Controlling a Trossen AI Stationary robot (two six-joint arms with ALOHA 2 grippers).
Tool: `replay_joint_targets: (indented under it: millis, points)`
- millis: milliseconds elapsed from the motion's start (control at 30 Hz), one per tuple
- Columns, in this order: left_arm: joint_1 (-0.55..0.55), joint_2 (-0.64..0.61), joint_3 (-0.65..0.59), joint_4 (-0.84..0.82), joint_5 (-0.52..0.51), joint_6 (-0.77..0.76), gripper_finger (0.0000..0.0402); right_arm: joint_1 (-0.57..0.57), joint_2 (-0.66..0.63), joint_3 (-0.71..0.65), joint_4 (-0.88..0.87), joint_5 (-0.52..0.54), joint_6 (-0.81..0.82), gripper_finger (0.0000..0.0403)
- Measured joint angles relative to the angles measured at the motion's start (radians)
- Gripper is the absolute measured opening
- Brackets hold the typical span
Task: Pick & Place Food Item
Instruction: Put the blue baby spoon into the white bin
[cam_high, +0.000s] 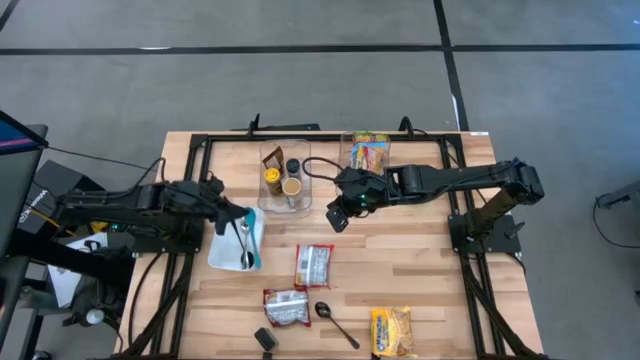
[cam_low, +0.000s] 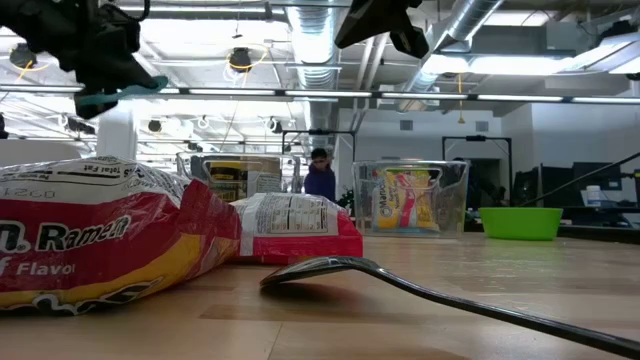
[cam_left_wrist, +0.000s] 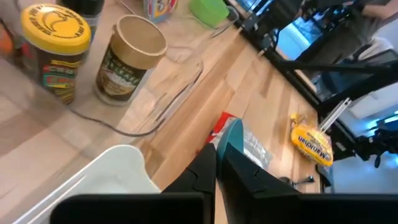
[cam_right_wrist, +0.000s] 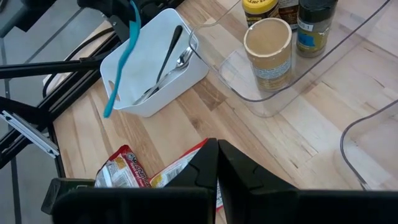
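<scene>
My left gripper hangs over the white bin at the table's left, shut on a teal utensil. Metal spoons lie in that bin. My right gripper hovers shut and empty above the table's middle, near the clear bin that holds jars. Two red ramen packets and a yellow bag lie flat on the wood toward the near edge. The low view shows a ramen packet close up. My left gripper pinches the teal utensil by its upper end between its two fingers. The fingers slant downward from the table's left. The utensil hangs below them, tilted, lifted clear above the white bin; its free end dangles near the bin's rim.
A black spoon and a small dark object lie near the front edge. A second clear bin at the back holds a snack pack. A green bowl stands on the table and a person stands in the room beyond.
</scene>
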Motion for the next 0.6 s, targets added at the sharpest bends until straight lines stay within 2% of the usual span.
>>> replay_joint_targets:
  millis: [233, 600]
  points:
    - [0.000, 0.001, 0.063, -0.224, -0.066, 0.002, 0.0003, 0.000, 0.000, 0.000, 0.000, 0.000, -0.002, 0.0003]
    - [0.000, 0.002, 0.064, -0.355, -0.178, -0.141, 0.0003, 0.007, 0.000, 0.000, 0.001, 0.001, -0.002, 0.0003]
